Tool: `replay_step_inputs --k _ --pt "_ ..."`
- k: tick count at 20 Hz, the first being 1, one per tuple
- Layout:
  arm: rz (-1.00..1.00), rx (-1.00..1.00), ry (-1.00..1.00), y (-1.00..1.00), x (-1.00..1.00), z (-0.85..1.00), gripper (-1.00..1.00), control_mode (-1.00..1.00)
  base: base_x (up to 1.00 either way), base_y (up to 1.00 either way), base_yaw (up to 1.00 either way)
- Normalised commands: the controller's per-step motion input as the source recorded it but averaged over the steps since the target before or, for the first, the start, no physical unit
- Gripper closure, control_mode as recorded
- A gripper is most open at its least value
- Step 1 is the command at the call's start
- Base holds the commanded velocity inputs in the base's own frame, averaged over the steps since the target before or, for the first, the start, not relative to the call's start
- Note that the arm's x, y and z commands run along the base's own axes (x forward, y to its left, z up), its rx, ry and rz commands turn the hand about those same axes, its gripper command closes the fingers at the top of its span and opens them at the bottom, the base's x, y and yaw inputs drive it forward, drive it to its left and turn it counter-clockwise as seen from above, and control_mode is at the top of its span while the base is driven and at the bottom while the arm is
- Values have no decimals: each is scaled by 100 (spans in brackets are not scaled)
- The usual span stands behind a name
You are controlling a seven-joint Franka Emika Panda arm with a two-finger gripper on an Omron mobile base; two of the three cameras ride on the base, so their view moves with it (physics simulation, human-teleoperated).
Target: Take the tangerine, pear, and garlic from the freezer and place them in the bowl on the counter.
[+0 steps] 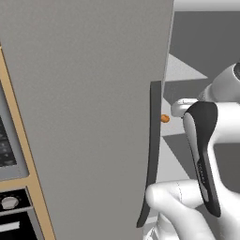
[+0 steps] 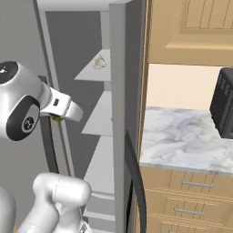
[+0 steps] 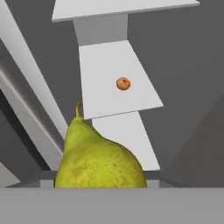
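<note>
The yellow-green pear point(image 3: 98, 162) sits right in front of the hand camera, and my gripper point(image 2: 60, 115) is shut on it in front of the open freezer point(image 1: 84, 117). A sliver of the pear point(image 2: 56, 119) shows under the hand in the right base view. The pear hides the fingertips. The tangerine point(image 3: 123, 83) lies on a pale grey shelf point(image 3: 109, 65) beyond the pear, and the tangerine point(image 1: 165, 118) also peeks out past the door edge. A small whitish bulb, the garlic point(image 2: 99, 63), rests on a higher shelf. The bowl is out of view.
The freezer door with its long dark handle point(image 1: 152, 154) stands open at my right. To the right of the freezer is the marbled counter point(image 2: 182, 136) with a black appliance point(image 2: 223, 102) on it, over tan drawers point(image 2: 191, 200).
</note>
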Motion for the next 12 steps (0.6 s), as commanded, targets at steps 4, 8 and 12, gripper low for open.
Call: replay_step_inputs --k 4,8,12 --pt "1 0 0 8 -3 0 100 -100 0 0 0" --pt "0 0 0 1 -5 -1 100 100 -58 17 1" --pt "0 0 0 0 0 0 100 100 -100 43 1"
